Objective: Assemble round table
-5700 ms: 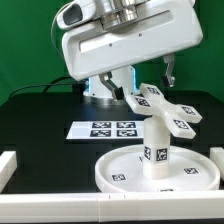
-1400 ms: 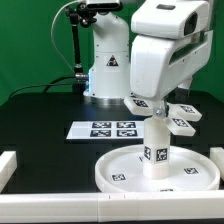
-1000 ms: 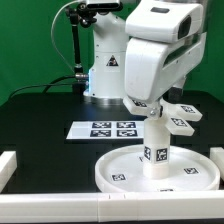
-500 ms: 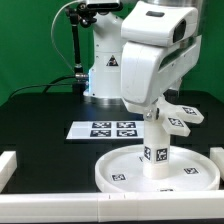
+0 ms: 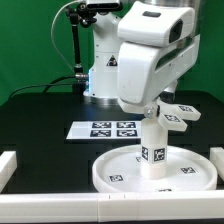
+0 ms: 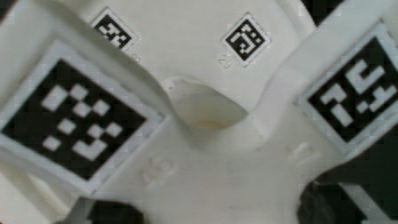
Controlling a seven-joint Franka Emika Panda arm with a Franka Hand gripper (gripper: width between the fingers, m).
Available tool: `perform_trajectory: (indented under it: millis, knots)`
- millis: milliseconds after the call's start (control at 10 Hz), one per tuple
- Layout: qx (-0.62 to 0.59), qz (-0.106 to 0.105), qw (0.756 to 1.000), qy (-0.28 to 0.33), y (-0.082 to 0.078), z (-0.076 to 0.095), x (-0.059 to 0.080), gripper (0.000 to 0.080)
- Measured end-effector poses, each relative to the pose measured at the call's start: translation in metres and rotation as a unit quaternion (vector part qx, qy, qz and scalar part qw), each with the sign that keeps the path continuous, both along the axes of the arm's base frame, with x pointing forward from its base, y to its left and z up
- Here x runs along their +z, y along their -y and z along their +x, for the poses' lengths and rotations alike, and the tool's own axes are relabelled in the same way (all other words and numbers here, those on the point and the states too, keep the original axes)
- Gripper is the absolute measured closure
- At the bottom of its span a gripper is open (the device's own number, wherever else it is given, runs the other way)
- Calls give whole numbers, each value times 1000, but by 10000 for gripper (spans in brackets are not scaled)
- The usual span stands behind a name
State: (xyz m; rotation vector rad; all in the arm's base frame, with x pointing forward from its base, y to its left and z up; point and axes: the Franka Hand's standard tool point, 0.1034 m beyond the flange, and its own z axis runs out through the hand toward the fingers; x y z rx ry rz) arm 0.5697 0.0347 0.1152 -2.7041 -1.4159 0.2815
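Item: round-table set on a matt black tabletop (image 5: 40, 125), with a plain green backdrop (image 5: 30, 40) behind it. White rail (image 5: 50, 208) along the near edge, with a white block (image 5: 8, 165) at the exterior view's left. Marker board (image 5: 100, 128) flat on the black surface, mid-table. Arm pedestal (image 5: 105, 70) at the back, white, beside a black post (image 5: 78, 40). Round disc (image 5: 115, 172) at the front, rimmed and tagged. The cylinder leg (image 5: 153, 150) stands upright at its centre, tag facing forward. Cross-shaped base (image 5: 178, 115) is on top of the leg, largely covered by the arm. It fills the wrist view, showing two tags on its arms, with two more on the disc beyond. Gripper (image 5: 152, 108) is lowered directly over the cross-shaped base. Its fingers are hidden in both views, but they are about half open and closing; whether they hold anything cannot be told.
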Motion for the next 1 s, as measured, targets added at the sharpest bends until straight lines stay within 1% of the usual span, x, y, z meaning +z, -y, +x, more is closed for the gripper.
perform_trajectory:
  millis: [100,600,700,800,1000]
  knots:
    - [-6,2,1000,-3,6,0,0,367]
    - [-10,3,1000,-3,8,0,1,381]
    - [-26,8,1000,-5,14,0,1,381]
    - [-50,19,999,-6,21,0,2,385]
    - [-79,25,996,-18,31,-5,-2,401]
